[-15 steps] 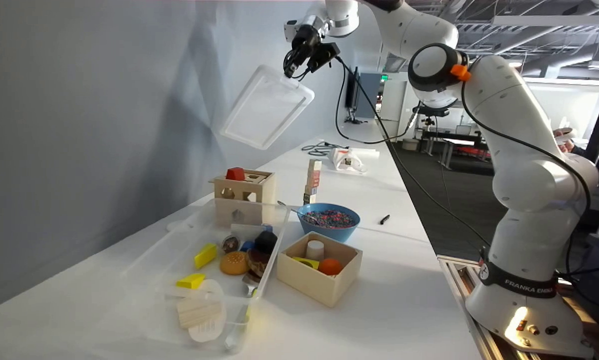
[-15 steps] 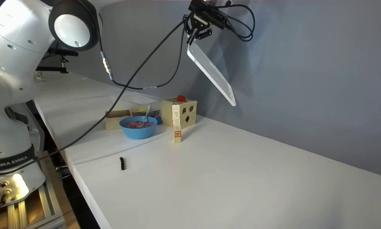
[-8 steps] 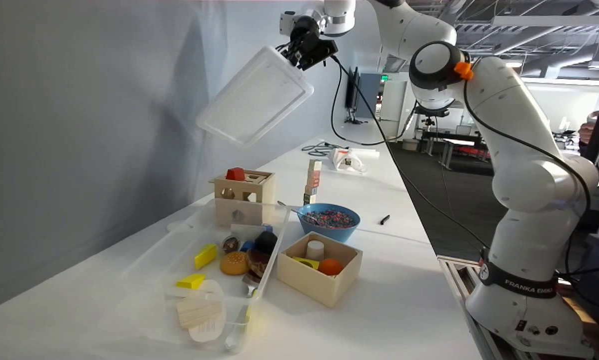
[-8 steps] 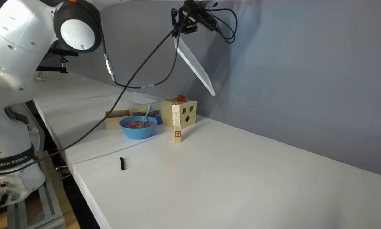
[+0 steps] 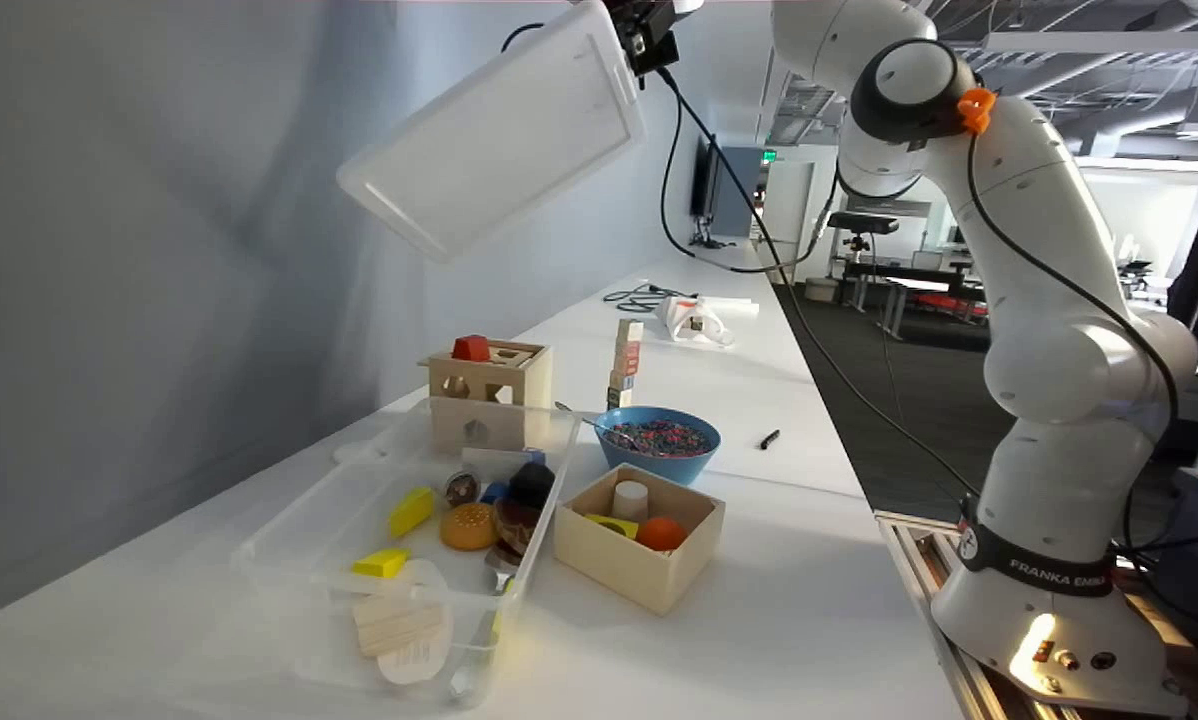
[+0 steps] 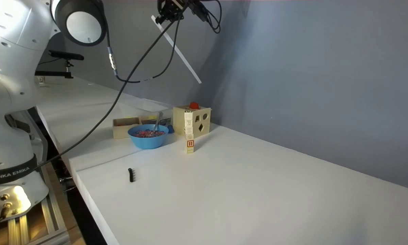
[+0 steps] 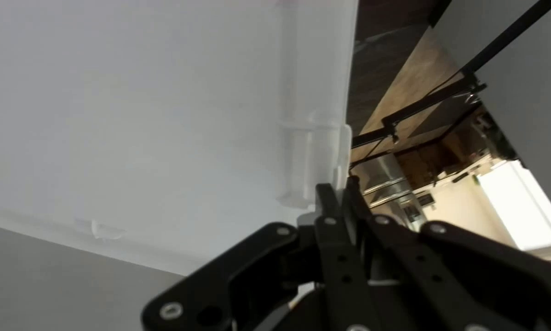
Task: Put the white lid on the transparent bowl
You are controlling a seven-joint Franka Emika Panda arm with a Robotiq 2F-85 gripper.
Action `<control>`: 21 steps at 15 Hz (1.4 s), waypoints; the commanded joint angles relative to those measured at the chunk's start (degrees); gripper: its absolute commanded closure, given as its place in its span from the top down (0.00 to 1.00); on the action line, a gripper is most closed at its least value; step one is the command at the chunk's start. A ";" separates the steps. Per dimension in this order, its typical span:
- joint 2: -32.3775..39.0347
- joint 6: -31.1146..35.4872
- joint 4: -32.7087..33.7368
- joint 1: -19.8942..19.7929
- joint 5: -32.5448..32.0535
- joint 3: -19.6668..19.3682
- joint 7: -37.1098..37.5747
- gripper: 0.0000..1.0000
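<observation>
The white lid (image 5: 499,130) is a large flat rectangle with rounded corners. It hangs tilted in the air in both exterior views (image 6: 182,54) and fills much of the wrist view (image 7: 142,115). My gripper (image 7: 337,186) is shut on one edge of the lid. It is high above the table (image 6: 161,18), and the lid slopes down from it. A large clear plastic box (image 5: 559,465) with toy food and utensils in it stands on the table below. A small roundish clear bowl does not show; it is hidden or out of view.
A wooden shape box (image 5: 504,385) with a red block on top stands by the wall. A block tower (image 5: 623,365), a blue bowl (image 5: 659,455) with a spoon, and an open wooden box (image 5: 609,570) stand near the clear box. A black item (image 6: 131,174) lies on the table.
The gripper and lid have risen in both exterior views and moved left in one of them. The lid looks larger in an exterior view and edge-on in an exterior view. The things on the table have not moved.
</observation>
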 commanded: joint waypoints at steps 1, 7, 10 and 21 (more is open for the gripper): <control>-4.44 -0.02 -10.78 -3.13 -2.33 8.90 -5.29 0.02; -2.19 -0.04 -14.52 -2.59 -4.06 19.73 -2.55 0.07; -2.20 -0.04 -16.12 -3.05 -5.80 21.88 -2.62 0.07; -7.21 6.61 -20.67 2.38 -9.98 21.05 5.38 0.02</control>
